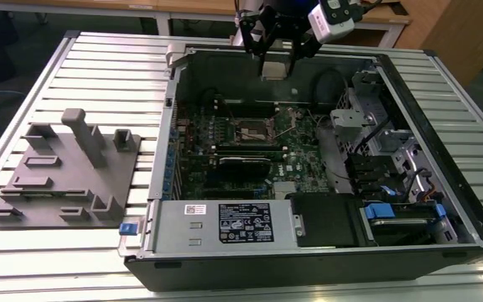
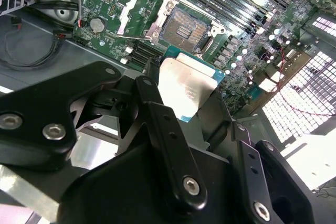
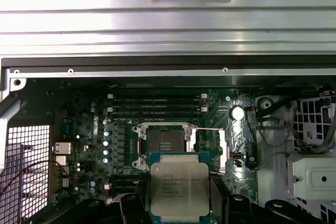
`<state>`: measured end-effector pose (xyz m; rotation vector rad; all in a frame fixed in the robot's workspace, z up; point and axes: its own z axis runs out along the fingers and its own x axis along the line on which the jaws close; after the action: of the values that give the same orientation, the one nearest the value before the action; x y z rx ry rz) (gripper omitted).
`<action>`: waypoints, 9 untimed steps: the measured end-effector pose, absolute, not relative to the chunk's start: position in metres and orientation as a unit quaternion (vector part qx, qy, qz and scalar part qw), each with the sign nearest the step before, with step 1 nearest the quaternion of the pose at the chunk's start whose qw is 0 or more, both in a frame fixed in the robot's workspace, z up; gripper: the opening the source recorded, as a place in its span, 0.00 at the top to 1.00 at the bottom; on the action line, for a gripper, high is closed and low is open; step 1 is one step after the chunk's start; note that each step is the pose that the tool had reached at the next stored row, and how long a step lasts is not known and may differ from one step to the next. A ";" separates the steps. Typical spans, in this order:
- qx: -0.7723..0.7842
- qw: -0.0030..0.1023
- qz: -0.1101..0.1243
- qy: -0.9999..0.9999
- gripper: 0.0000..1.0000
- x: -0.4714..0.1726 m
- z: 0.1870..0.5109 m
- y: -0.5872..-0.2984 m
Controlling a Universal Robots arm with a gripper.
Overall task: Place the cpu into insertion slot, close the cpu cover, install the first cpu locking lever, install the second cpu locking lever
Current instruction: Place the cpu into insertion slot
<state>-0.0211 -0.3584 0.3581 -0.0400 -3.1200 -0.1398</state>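
ribbed aluminium table (image 1: 99, 69) fills the scene, with wooden desks behind it. on the exterior view's left, a grey moulded fixture plate (image 1: 65, 170) with upright pegs lies on the table. just beside it, a tower computer case (image 1: 443, 157) lies on its side with its panel off. a silver box with a white label (image 1: 224, 223) sits along the case's near edge.

inside the case is a green motherboard (image 1: 296, 154), and near its middle is the insertion slot (image 1: 254, 129), a dark square recess with a silvery rim. in both wrist views the slot's contact field is exposed (image 2: 184, 24) (image 3: 164, 145). the cpu cover (image 2: 127, 14) is swung off the slot and sits just beside it.

high over the case's far wall hangs the black gripper (image 1: 273, 60). its jaws are closed part-way onto two opposite edges of the cpu (image 2: 186, 85), which sits flat between the fingers (image 2: 157, 114) with its grey metal top showing in the first wrist view (image 3: 179, 190). the chip is in the air, well apart from the slot.

on the exterior view's right, metal drive cages (image 1: 392, 145) and a blue-tabbed bay (image 1: 377, 211) line the case.
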 end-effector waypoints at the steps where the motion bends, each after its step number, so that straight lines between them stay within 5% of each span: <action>1: -0.013 0.009 -0.045 -0.999 0.46 -0.021 0.358 -0.358; 9: -0.013 0.009 -0.045 -0.999 0.46 -0.021 0.357 -0.358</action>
<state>-0.0211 -0.3584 0.3570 -0.0399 -3.1200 -0.1397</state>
